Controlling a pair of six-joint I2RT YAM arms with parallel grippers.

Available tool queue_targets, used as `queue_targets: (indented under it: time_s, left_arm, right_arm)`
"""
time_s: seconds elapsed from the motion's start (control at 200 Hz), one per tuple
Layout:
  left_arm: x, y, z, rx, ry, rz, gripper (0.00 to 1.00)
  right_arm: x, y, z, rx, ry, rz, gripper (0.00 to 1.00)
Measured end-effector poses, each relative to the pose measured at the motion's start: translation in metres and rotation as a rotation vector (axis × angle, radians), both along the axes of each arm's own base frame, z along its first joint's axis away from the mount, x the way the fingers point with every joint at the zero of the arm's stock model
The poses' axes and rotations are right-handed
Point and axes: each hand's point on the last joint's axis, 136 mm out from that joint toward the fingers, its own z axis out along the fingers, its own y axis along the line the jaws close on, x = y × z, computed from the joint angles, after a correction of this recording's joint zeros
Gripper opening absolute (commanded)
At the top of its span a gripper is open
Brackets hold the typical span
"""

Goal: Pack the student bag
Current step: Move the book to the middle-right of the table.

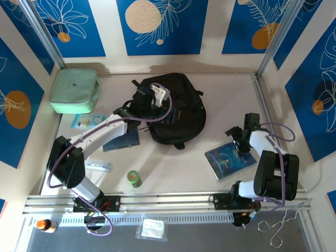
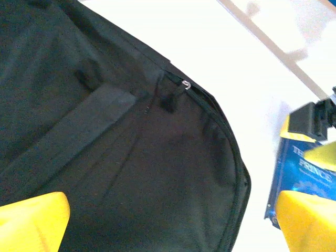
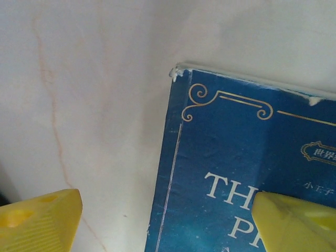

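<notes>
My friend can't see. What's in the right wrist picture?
A blue book with gold curls and white letters lies on a pale table. The right gripper is open: one yellow finger over the table, one over the book.

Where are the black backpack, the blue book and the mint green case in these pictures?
black backpack [image 1: 189, 118]: top view, fabric on its right side.
blue book [image 1: 226, 160]: top view, cover middle.
mint green case [image 1: 73, 89]: top view, lid middle.
</notes>
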Motion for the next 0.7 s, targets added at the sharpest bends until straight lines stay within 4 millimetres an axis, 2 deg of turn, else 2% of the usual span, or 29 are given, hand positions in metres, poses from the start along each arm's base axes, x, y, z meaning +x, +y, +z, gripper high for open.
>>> queue_targets:
  time_s: [0.145,0.275,0.35,0.44,0.515,0.7]
  left_arm:
    - [-0.001,-0.011,-0.010,-0.003,0.067,-0.026,1.00]
    - [-0.003,-0.026,-0.018,-0.007,0.115,-0.057,1.00]
    - [-0.007,-0.036,-0.022,-0.010,0.142,-0.075,1.00]
    - [-0.014,-0.054,-0.026,-0.012,0.171,-0.106,1.00]
    - [-0.021,-0.069,-0.030,-0.010,0.185,-0.132,1.00]
    - [-0.039,-0.100,-0.044,-0.009,0.235,-0.176,0.98]
  right_arm:
    - [0.030,0.010,0.003,0.090,-0.075,0.040,0.83]
    - [0.062,0.026,0.007,0.190,-0.158,0.116,0.78]
    - [0.073,0.036,0.010,0.225,-0.199,0.162,0.77]
    - [0.075,0.044,0.013,0.224,-0.217,0.203,0.77]
    - [0.068,0.050,0.017,0.205,-0.201,0.229,0.77]
    - [0.047,0.079,0.045,0.140,-0.216,0.314,0.72]
